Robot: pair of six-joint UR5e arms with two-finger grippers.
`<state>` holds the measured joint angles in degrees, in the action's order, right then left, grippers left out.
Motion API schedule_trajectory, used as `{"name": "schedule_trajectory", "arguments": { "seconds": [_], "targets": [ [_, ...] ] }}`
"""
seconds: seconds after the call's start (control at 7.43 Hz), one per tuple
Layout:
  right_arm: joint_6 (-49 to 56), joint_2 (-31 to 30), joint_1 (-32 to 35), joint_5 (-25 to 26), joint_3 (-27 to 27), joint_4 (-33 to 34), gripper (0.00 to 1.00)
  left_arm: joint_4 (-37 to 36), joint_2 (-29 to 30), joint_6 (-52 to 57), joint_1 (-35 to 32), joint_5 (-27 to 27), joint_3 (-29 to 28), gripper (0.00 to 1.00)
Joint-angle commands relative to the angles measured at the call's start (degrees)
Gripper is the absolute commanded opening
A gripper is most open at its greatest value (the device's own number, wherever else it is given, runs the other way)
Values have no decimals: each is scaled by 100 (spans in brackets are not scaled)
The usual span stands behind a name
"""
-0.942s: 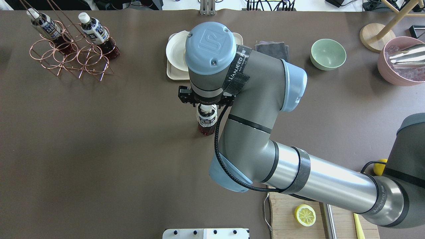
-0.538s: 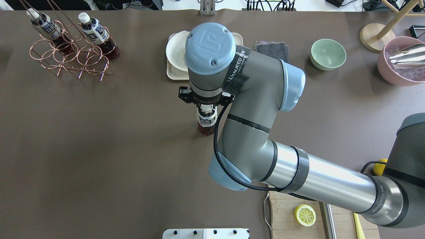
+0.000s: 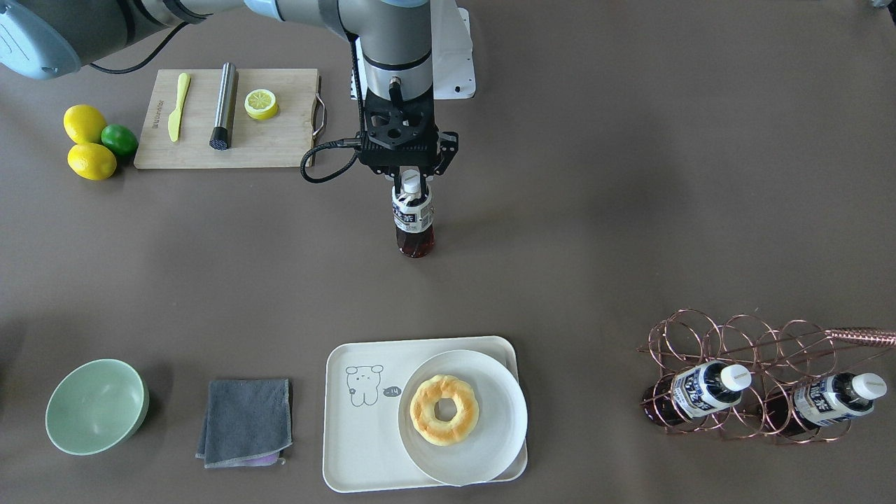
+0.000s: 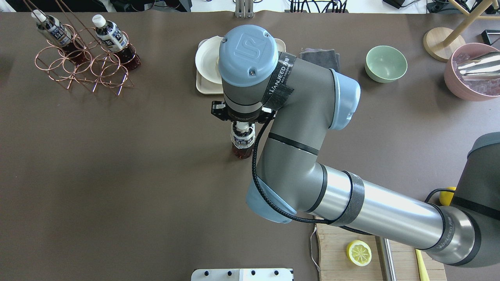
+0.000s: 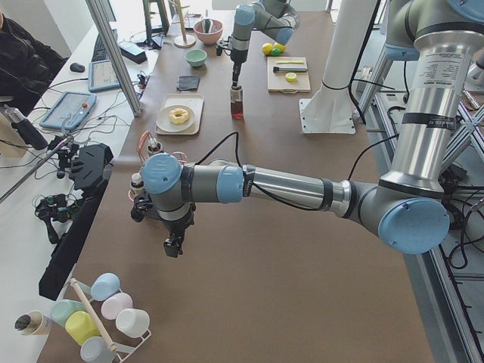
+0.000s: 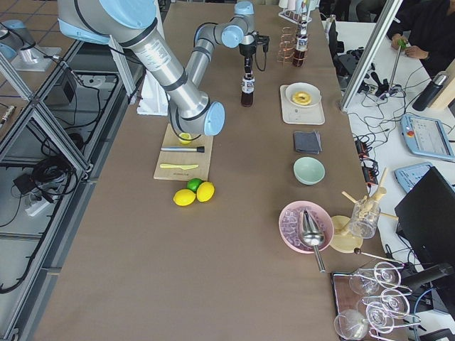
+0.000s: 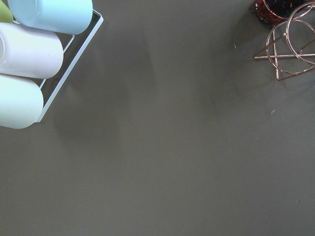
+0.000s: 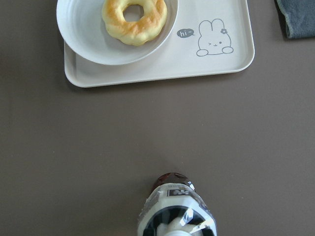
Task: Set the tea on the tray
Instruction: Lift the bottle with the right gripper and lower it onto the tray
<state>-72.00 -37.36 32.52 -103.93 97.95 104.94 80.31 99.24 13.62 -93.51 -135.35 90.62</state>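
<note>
The tea [image 3: 413, 222] is a small bottle of dark red-brown liquid with a white cap, upright in the middle of the table. My right gripper [image 3: 411, 185] comes down from above and is shut on its cap and neck. I cannot tell whether the base touches the table. The bottle also shows in the overhead view [image 4: 242, 138] and at the bottom of the right wrist view [image 8: 174, 211]. The cream tray [image 3: 357, 448] lies ahead of it, apart from it. My left gripper [image 5: 172, 248] hangs over bare table near the copper rack; I cannot tell whether it is open or shut.
A round plate [image 3: 490, 420] with a doughnut [image 3: 444, 409] fills the tray's half towards the rack. Two more bottles lie in the copper rack [image 3: 735, 350]. A grey cloth [image 3: 245, 421], green bowl [image 3: 96, 406], cutting board [image 3: 280, 143] and cup rack [image 7: 29, 64] are around.
Almost nothing has changed. The right arm has shifted very slightly while it holds the tea in about the same place.
</note>
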Motion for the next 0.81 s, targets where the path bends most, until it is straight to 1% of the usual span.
{"name": "schedule_trajectory", "arguments": {
  "seconds": [0.0, 0.13, 0.27, 0.54, 0.67],
  "targets": [
    [177, 201, 700, -555, -13, 149, 0, 2, 8, 0, 0, 0, -1, 97],
    [543, 403, 1121, -975, -100, 394, 0, 2, 8, 0, 0, 0, -1, 97],
    [904, 579, 1499, -1223, -458, 422, 0, 2, 8, 0, 0, 0, 8, 97],
    [1800, 895, 2080, -1409, -1458, 370, 0, 2, 52, -26, 9, 0, -1, 97],
    [2248, 923, 2318, -1437, -1881, 100, 0, -7, 122, -35, 9, 0, -27, 97]
  ]
}}
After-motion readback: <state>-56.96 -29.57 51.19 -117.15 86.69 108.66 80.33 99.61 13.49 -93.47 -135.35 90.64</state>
